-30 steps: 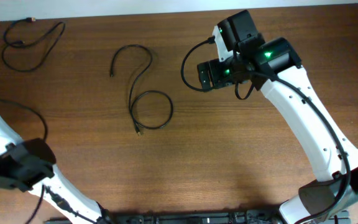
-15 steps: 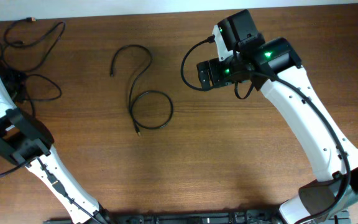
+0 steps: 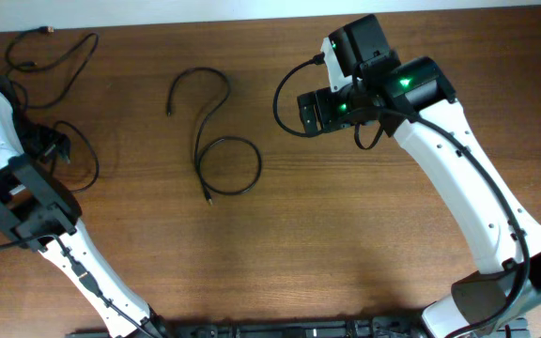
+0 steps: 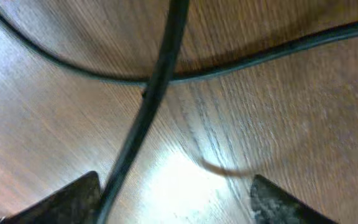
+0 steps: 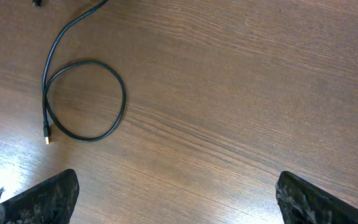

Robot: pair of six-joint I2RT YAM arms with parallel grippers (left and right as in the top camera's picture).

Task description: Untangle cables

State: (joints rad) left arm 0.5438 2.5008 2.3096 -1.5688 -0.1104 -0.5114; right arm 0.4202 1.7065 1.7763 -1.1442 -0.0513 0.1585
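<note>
Three thin black cables lie apart on the brown table. One cable (image 3: 54,58) sprawls at the far left corner. A second cable (image 3: 90,155) loops beside my left gripper (image 3: 54,148). In the left wrist view this cable (image 4: 148,106) runs down between the open jaws of the left gripper (image 4: 176,202), close to the left fingertip (image 4: 73,199), and crosses another strand (image 4: 260,53). Nothing is clamped. The third cable (image 3: 216,113) lies mid-table in an S with a closed loop (image 5: 86,99). My right gripper (image 3: 322,111) hovers to its right, wide open (image 5: 179,199) over bare wood.
The table's far edge (image 3: 252,21) runs along the top of the overhead view. The right arm (image 3: 468,178) stretches from the near right corner. The left arm's base link (image 3: 36,211) sits low at the left. A thick black arm cable (image 3: 285,103) arcs beside the right gripper.
My left arm came down from beyond the left edge of the overhead view to the left cable loop, and its gripper went from shut to open. The loop shifted slightly nearer. The right arm stayed still.
</note>
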